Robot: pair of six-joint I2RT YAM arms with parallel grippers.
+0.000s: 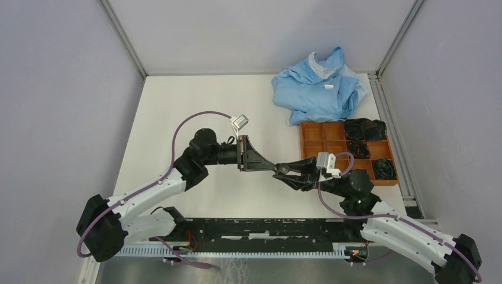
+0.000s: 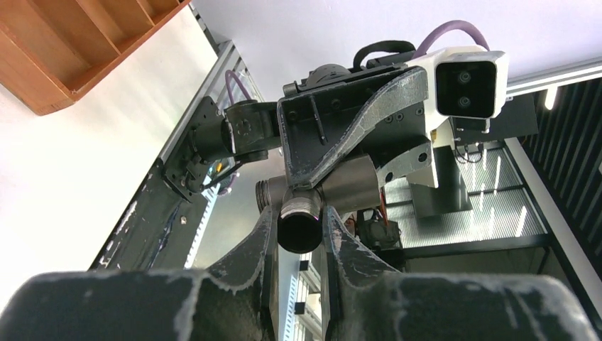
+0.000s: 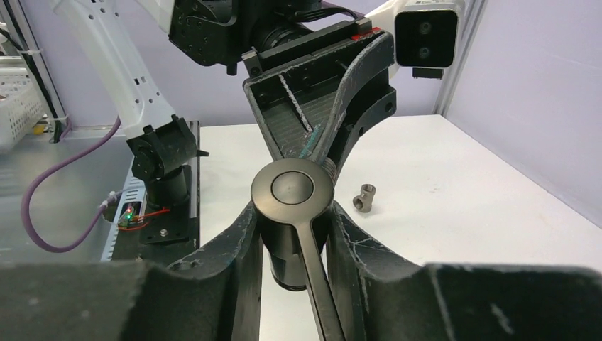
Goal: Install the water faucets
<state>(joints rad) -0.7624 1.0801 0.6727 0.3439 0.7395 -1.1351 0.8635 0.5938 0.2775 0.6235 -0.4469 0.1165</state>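
Both grippers meet above the middle of the table and hold a dark grey metal faucet piece between them. My left gripper [image 1: 269,166] [image 2: 298,213] is shut on its threaded pipe end [image 2: 299,226], with a second threaded stub [image 2: 266,192] sticking out to the side. My right gripper [image 1: 279,171] [image 3: 292,213] is shut on the stubby body with a round cap and lever handle [image 3: 292,190]. Whether this is one piece or two joined ones I cannot tell. A small grey T-shaped fitting [image 3: 365,199] lies loose on the white table beyond them.
An orange compartment tray [image 1: 308,125] with black cable bundles [image 1: 362,129] stands at the right. A crumpled blue cloth [image 1: 319,89] lies behind it. A black rail [image 1: 266,228] runs along the near edge between the arm bases. Grey walls close in the table.
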